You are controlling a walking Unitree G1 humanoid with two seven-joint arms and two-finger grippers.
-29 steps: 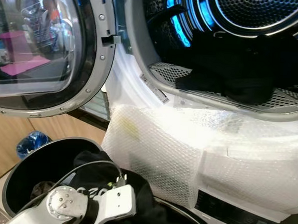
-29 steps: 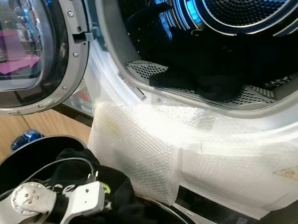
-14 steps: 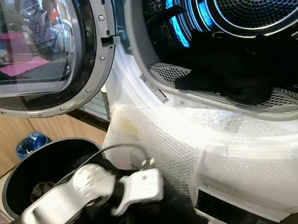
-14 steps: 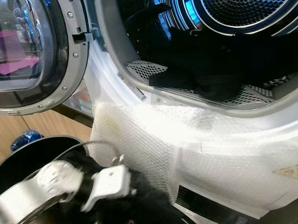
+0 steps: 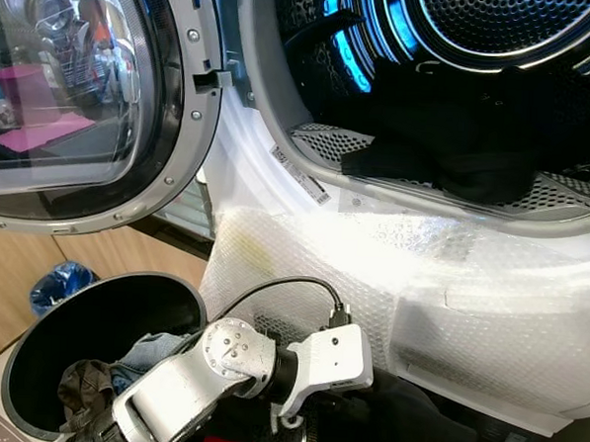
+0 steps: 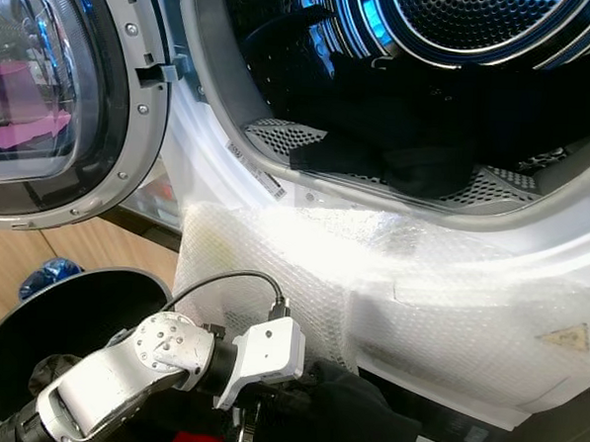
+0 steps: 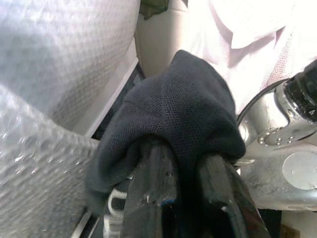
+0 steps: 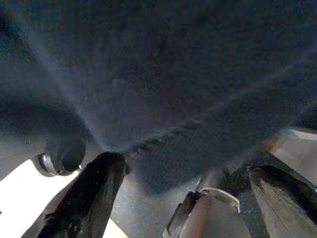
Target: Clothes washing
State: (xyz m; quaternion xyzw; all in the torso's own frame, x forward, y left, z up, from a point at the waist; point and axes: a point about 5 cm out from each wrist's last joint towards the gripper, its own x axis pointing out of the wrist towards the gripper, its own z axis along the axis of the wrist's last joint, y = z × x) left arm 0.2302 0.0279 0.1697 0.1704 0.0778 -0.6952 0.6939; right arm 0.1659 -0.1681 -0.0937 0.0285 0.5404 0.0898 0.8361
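Note:
My left gripper [image 7: 185, 158] is shut on a black garment [image 7: 178, 109], which drapes over both fingers. In the eye views that garment [image 5: 393, 434] hangs below the silver left wrist [image 5: 332, 362], just right of the black laundry basket [image 5: 15, 365] and against the machine's front. More black clothes [image 5: 458, 140] lie inside the washing machine drum [image 5: 503, 34], whose door [image 5: 74, 91] stands open to the left. My right gripper [image 8: 185, 168] is open, its fingers [image 8: 94, 198] spread under dark fabric [image 8: 158, 74].
Bubble wrap [image 5: 371, 275] covers the machine's front below the drum opening. The basket holds a few more clothes [image 5: 89, 383], one of them blue. A blue bag [image 5: 59, 283] lies on the wooden floor to the left.
My left arm has lifted the black garment out of the basket and swung it right, up against the machine's front. The camera shifted only slightly.

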